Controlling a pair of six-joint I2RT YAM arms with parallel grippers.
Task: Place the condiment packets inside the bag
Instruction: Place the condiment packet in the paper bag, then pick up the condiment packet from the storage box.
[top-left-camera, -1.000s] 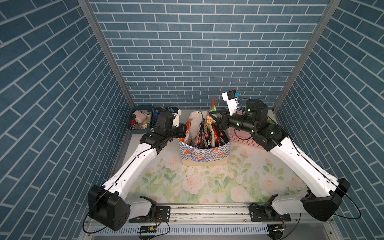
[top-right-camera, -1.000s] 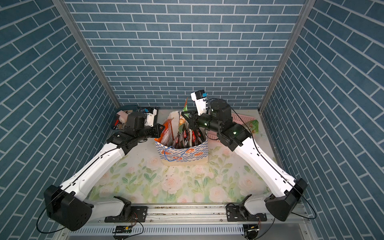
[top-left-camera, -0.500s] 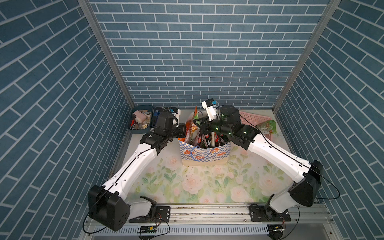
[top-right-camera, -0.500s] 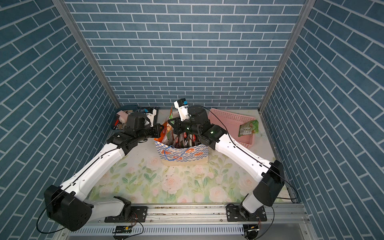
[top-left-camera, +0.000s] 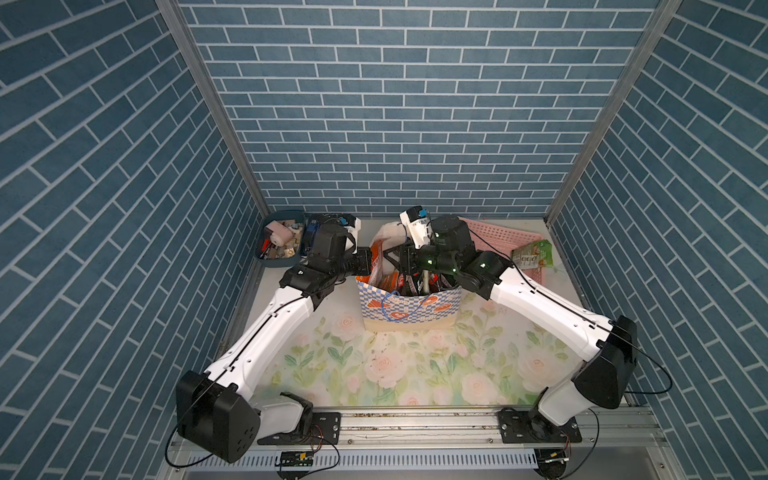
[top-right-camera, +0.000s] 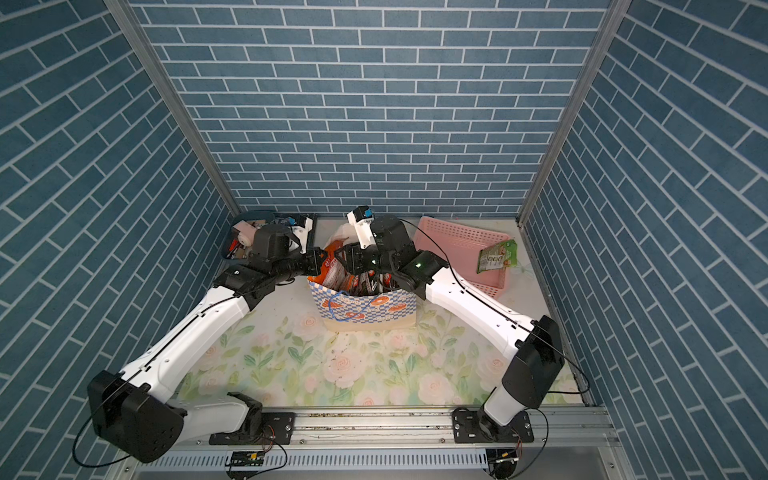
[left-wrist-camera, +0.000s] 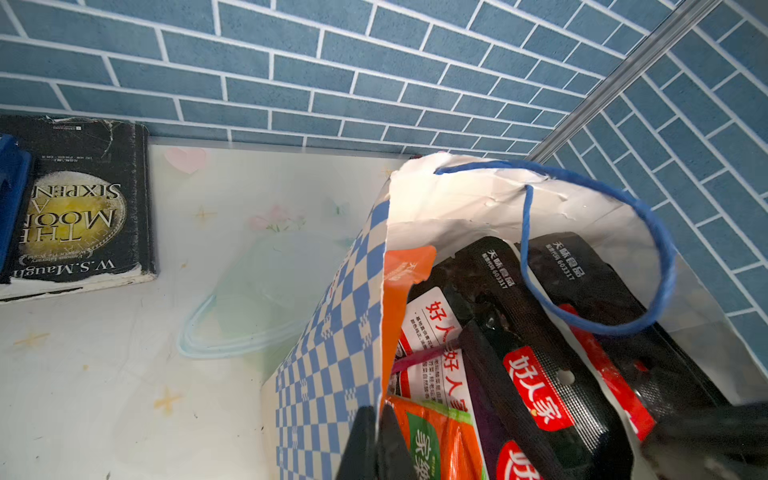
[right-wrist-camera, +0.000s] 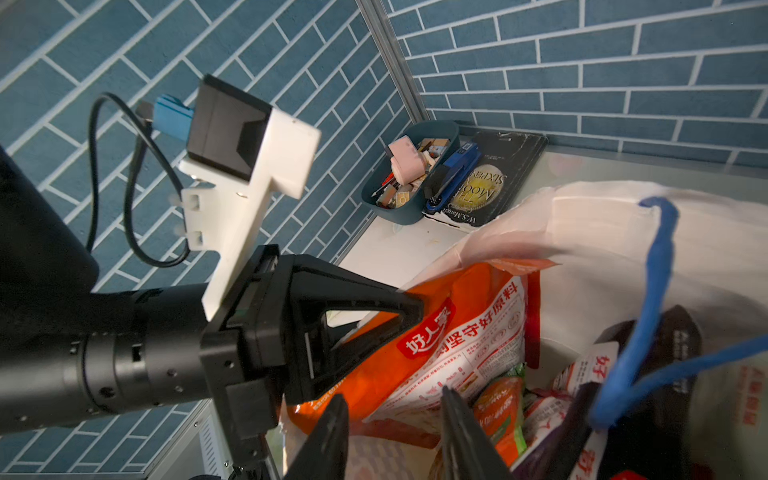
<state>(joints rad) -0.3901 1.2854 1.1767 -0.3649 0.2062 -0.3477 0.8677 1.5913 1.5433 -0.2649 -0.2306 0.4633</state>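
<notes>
**Slick foil pouches, floppy paper bag**

The bag (top-left-camera: 409, 309) stands mid-frame in both top views, crammed with condiment packets (left-wrist-camera: 536, 399). At the lower edge of its wrist view, the left gripper (left-wrist-camera: 376, 415) pinches the bag's thin paper rim, which looks soft and easy to tear. The right gripper (right-wrist-camera: 394, 399) hangs over the mouth, jaws apart and empty. A green packet (top-left-camera: 534, 258) lies on the pink basket (top-left-camera: 498, 237), right of centre. It is likely light and slippery, best pinched by a sealed edge.

1. The left arm (top-left-camera: 270, 332) and right arm (top-left-camera: 540, 309) are clad in white shells between black joints.
2. Black cables (right-wrist-camera: 90, 178) are run along both.
3. The left gripper (right-wrist-camera: 415, 309) is formed of black triangular fingers (right-wrist-camera: 353, 293).
</notes>
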